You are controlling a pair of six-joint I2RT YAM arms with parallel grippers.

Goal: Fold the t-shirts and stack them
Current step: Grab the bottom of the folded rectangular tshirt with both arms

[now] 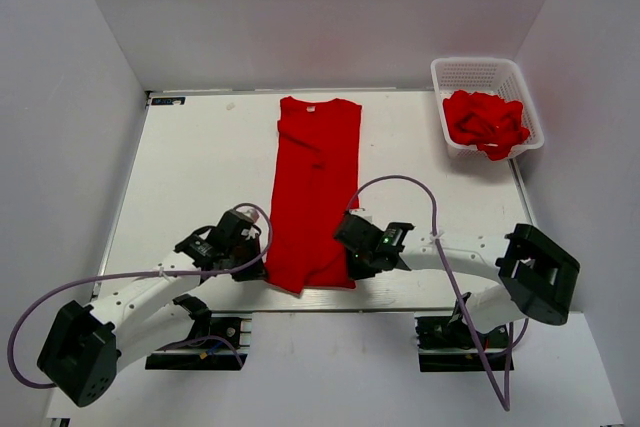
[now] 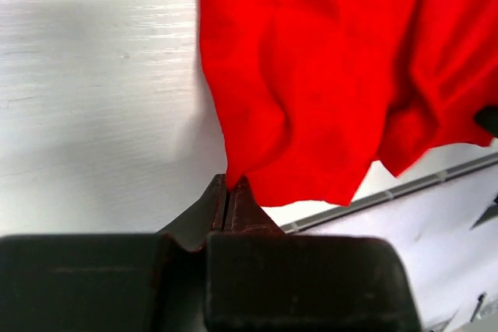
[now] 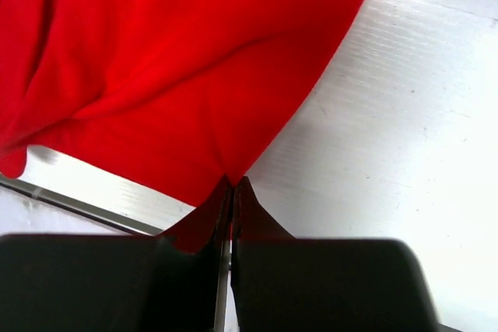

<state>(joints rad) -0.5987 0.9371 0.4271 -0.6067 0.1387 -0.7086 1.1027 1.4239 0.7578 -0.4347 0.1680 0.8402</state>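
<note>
A red t-shirt (image 1: 316,187) lies lengthwise on the white table (image 1: 200,167), folded into a narrow strip, collar with a small white label at the far end. My left gripper (image 1: 262,247) is shut on the shirt's near left hem corner (image 2: 233,176). My right gripper (image 1: 352,247) is shut on the near right hem corner (image 3: 231,178). Both corners are pinched between closed jaws and lifted slightly above the table. More red t-shirts (image 1: 486,123) lie bunched in the white mesh basket (image 1: 470,71) at the far right.
The table's near edge (image 2: 389,192) runs just in front of the shirt's hem. White walls enclose the table on the left, back and right. Purple cables loop from both arms.
</note>
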